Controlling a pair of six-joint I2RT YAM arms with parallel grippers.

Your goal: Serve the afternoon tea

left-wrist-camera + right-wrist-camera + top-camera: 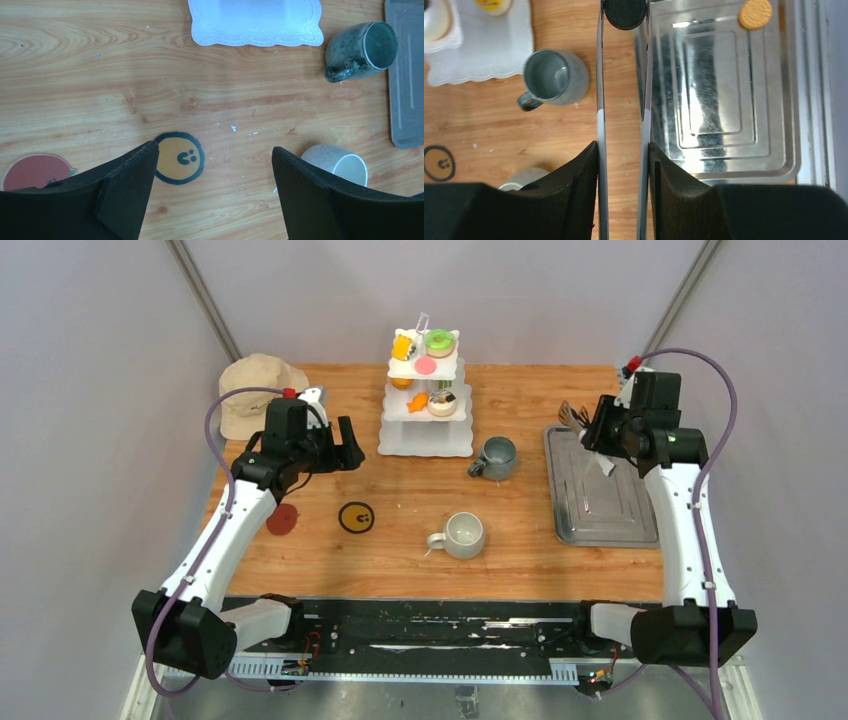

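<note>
Far centre on table (pixel 520 560), 3-tier stand (pixel 425 440) holds toy pastries (pixel 439 341); dark grey mug (pixel 496 457) & pale mug (pixel 463 535) nearer, to its right. Left pincer (pixel 348 454) jaws apart above yellow sticker (pixel 180 158). Right pincer (pixel 623 150) clamped on tongs (pixel 600 100) at steel tray's (pixel 724 100) left edge.

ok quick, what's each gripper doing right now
left gripper: open, holding nothing
right gripper: closed on metal tongs, with a dark round piece between their tips

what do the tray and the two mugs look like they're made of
The tray looks like polished steel: mirror-like reflections. The dark mug is probably glazed ceramic, grey-green with soft sheen. The pale mug seems speckled ceramic, matte outside.
</note>
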